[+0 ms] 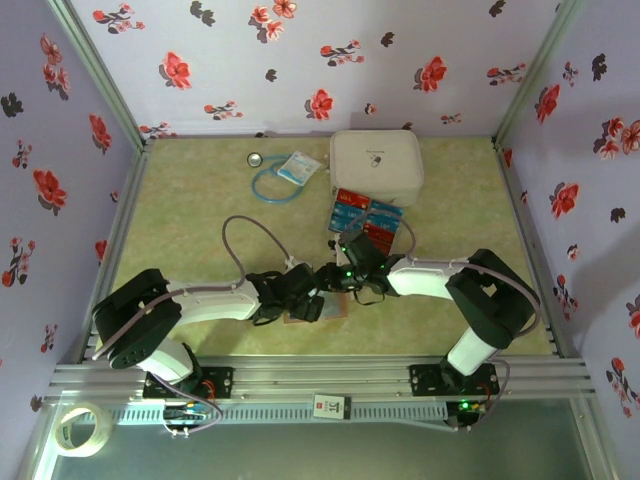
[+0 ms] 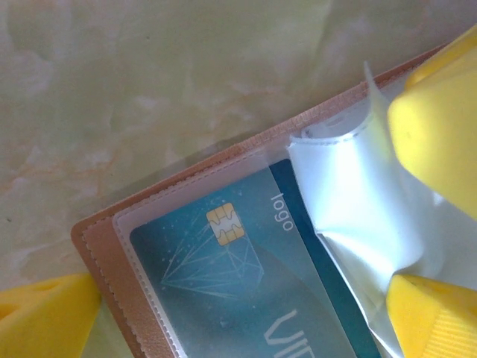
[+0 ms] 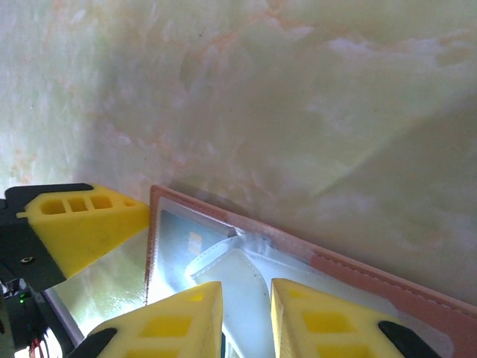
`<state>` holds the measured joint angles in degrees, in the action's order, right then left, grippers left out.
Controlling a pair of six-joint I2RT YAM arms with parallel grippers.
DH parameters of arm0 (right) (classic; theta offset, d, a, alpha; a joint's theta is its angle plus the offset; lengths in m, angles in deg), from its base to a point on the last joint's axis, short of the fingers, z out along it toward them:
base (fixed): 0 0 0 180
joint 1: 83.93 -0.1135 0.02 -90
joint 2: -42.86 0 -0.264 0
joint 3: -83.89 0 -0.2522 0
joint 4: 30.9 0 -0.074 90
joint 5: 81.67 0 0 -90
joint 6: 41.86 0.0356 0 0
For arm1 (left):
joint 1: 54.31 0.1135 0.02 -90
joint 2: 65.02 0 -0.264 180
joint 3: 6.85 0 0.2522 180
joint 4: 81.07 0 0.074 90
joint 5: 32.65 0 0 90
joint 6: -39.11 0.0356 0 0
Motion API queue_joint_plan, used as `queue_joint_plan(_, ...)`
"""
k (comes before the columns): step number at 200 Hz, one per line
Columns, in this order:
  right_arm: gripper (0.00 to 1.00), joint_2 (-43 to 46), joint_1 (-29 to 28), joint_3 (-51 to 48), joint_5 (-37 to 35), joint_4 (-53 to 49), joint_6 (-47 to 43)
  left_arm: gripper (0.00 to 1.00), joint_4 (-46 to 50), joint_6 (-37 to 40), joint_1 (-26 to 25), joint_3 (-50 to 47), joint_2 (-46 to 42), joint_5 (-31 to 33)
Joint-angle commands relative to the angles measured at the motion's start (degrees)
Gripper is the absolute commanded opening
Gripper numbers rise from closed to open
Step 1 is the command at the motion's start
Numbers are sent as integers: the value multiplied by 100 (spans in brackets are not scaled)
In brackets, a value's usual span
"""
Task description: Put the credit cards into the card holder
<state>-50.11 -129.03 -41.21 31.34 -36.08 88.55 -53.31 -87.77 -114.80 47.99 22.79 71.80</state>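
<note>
- The bench has much bare surface to the left of the work. Its front edge is near the card holder, so I judge there is little room to drag anything toward the arms.
- The white zip case stands at the back, touching or almost touching the loose cards. A reach that goes too deep could push against it.
- The loose credit cards, red and blue, lie in an overlapping heap just behind the right arm's wrist. Because they overlap, a pick may take two at once or scatter the heap.
- The card holder lies open on the bench at the front centre, under both pincers. I see nothing pressing it down, so a strong pull might lift or turn it.
- The right pincer is closing on a clear sleeve of the holder.
- The left pincer has its fingers spread wide and grips nothing. One finger is just beside the holder's corner. The two pincers are very near each other and could collide.
- The sleeve is raised and crumpled. More tension may crease it or tear its seam, and a collapsed mouth would catch the next card.
- One blue card with a gold chip already sits under another sleeve, close to the stitched border.
</note>
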Motion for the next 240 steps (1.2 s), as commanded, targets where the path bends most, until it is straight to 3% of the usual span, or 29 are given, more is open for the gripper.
queue_joint_plan(1, 21, -12, 24, -91, 222, 217, 171, 100, 191, 59, -21, -141, -121, 145)
queue_joint_plan(83, 21, 119, 45, -303, 59, 265, 231, 100, 248, 76, 142, -253, -635, 206)
queue_joint_plan(130, 21, 128, 40, -257, 317, 346, 360, 100, 274, 52, 232, -315, -860, 209)
queue_joint_plan(180, 43, 558, -334, -6, 58, -238, 339, 100, 519, 32, 813, -541, -1830, 190)
queue_joint_plan(240, 46, -35, -883, 439, -347, -120, 558, 100, 735, 43, 1503, -811, -2734, -103)
